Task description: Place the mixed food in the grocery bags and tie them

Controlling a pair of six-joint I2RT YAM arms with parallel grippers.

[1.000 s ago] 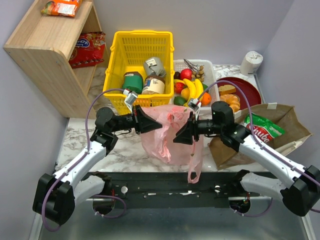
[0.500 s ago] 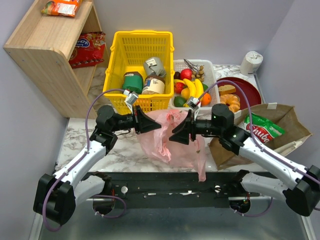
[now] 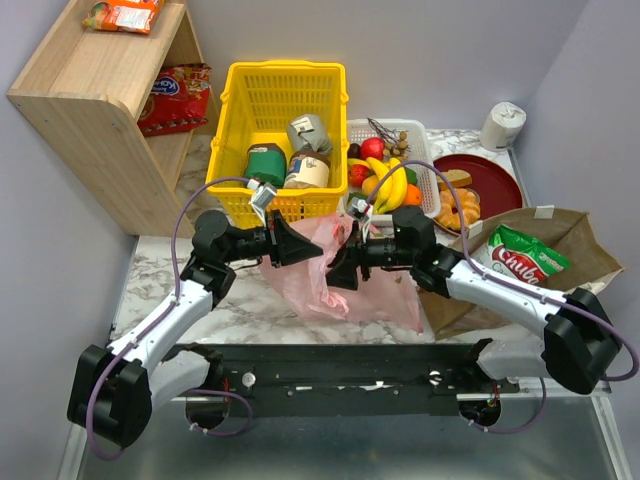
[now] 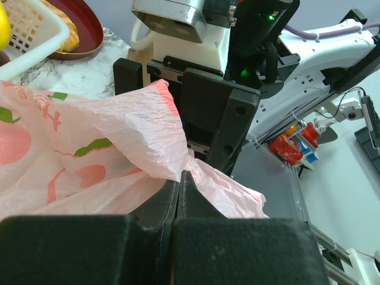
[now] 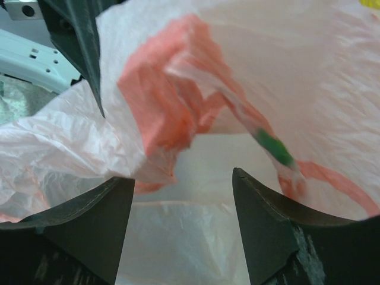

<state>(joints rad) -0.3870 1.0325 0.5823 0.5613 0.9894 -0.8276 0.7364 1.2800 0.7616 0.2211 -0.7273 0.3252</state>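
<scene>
The pink plastic bag [image 3: 345, 295] hangs from my left gripper above the marble table between my arms. My left gripper [image 3: 316, 252] is shut on a bunched edge of the bag [image 4: 89, 142], its fingertips [image 4: 184, 178] pressed together. My right gripper [image 3: 336, 272] is open right next to the left one, and bag film [image 5: 178, 89] lies between its fingers [image 5: 89, 219] untouched. The brown paper bag [image 3: 570, 235] lies at the right with the green crisp packet [image 3: 527, 262] in its mouth. The bananas [image 3: 392, 185] and the orange fruit [image 3: 412, 196] sit in a white basket [image 3: 420, 135].
The yellow basket [image 3: 285, 100] with tins and jars stands behind the bag. A wooden shelf [image 3: 95, 110] with snack packets is at the back left. A red plate [image 3: 495, 180] with bread and a paper roll [image 3: 502, 125] are at the back right.
My right gripper has moved left, close to the left gripper. The bag's hanging loop at the front edge has swung to the right. The left gripper has stayed put.
</scene>
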